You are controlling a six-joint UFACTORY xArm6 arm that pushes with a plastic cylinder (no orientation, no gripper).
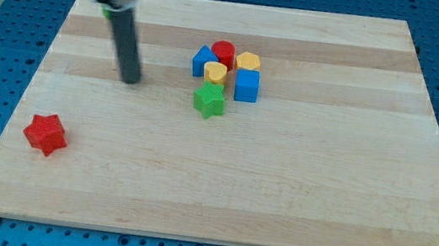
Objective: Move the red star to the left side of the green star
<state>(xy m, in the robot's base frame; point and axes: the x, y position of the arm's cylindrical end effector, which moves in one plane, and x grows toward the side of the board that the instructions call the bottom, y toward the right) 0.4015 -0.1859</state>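
The red star (45,133) lies near the view's lower left of the wooden board (278,190). The green star (209,100) lies near the board's middle, at the bottom of a cluster of blocks. My tip (130,80) rests on the board left of the green star and well above and to the right of the red star. It touches no block.
Above the green star sit a yellow heart (216,73), a blue cube (246,85), a red cylinder (224,52), a yellow hexagon-like block (248,60) and a blue block (203,60). A green piece (106,13) shows behind the rod.
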